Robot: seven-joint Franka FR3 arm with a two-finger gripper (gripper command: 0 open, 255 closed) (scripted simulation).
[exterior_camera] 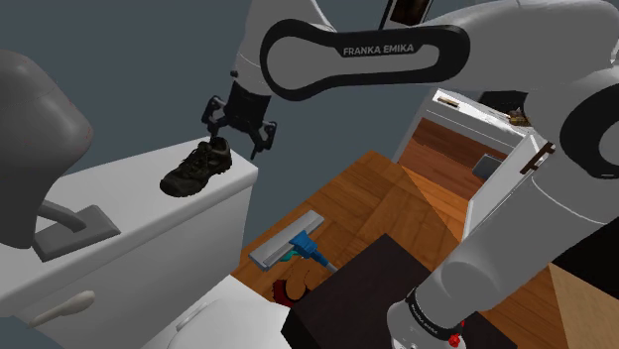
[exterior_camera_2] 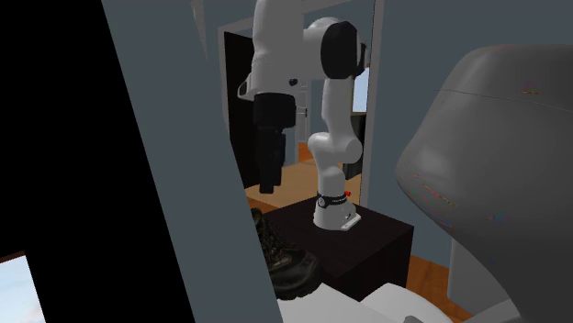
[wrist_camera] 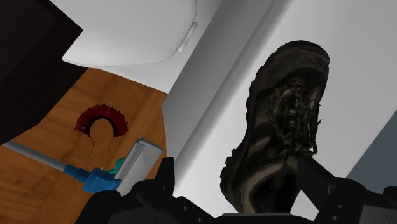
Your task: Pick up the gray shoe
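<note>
The shoe [exterior_camera: 196, 169] is a dark grey-brown lace-up boot lying on the white toilet tank lid [exterior_camera: 129, 213], near the lid's end. My gripper [exterior_camera: 238, 137] hangs just above the shoe's heel end, open, with its fingers spread and holding nothing. In the wrist view the shoe [wrist_camera: 280, 121] stretches away from the gripper [wrist_camera: 238, 184], its heel lying between the two black fingers [wrist_camera: 162, 181] without being clasped. In the second exterior view the gripper [exterior_camera_2: 267, 182] points down, a little above the shoe [exterior_camera_2: 286, 259].
A grey flush lever [exterior_camera: 74, 233] sits on the tank's front. Below on the wood floor lie a grey-headed mop with a blue joint [exterior_camera: 298, 243] and a red brush [wrist_camera: 100, 119]. The white toilet seat [wrist_camera: 133, 32] and my dark stand [exterior_camera: 367, 288] are close by.
</note>
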